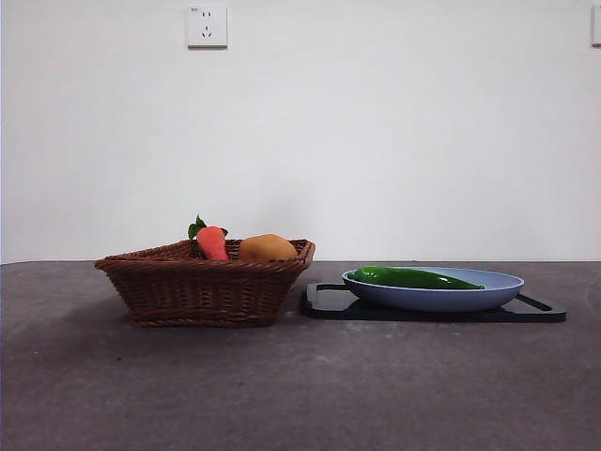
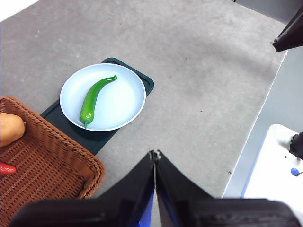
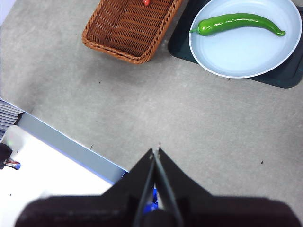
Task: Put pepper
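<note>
The long glossy green pepper lies in a pale blue plate that stands on a dark tray, right of the wicker basket. It also shows in the left wrist view and the right wrist view. The basket holds a red-orange carrot-like piece and a rounded orange-yellow fruit. My left gripper is shut and empty, high above the table, away from the plate. My right gripper is shut and empty, also high and apart from everything.
The grey table top runs to a white wall with a socket. In the wrist views the table's edge and white equipment beside it show. The other arm's black tip shows at a corner.
</note>
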Controlling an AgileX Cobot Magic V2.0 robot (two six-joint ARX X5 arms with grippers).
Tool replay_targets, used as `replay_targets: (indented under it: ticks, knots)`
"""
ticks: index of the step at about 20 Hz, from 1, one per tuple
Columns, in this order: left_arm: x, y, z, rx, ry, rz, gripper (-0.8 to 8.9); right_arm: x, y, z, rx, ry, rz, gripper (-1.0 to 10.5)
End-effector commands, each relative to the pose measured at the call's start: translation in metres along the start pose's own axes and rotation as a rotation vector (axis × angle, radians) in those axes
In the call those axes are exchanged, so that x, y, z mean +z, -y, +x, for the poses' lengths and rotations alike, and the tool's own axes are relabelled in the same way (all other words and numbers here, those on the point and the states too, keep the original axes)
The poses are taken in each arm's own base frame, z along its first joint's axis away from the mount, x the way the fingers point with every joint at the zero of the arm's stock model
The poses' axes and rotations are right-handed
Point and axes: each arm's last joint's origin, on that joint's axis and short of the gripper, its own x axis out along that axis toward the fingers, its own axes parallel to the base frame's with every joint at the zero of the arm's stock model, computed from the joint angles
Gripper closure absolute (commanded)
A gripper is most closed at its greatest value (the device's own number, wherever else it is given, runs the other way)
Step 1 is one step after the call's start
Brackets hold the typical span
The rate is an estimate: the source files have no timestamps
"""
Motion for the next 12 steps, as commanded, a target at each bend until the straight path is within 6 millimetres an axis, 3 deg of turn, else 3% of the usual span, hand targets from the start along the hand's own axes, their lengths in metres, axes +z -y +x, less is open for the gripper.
replay_targets:
  ticks: [1, 5, 9, 12]
  knots:
    - [0.007, 0.001, -0.001, -0.004, 0.037, 0.005, 8.06, 0.002, -0.001, -0.002, -0.001, -0.003, 0.002, 9.4]
    - [0.011, -0.009, -0.005, 0.111, 0.084, 0.039, 8.06, 0.002, -0.001, -0.002, -0.001, -0.003, 0.003, 9.4]
    - [0.023, -0.037, -0.047, 0.288, 0.37, 0.038, 8.06, 0.002, -0.001, -0.002, -0.001, -0.003, 0.002, 9.4]
    - [0.008, -0.05, -0.087, 0.457, 0.548, 0.037, 8.06, 0.002, -0.001, -0.002, -0.001, -0.003, 0.002, 9.4]
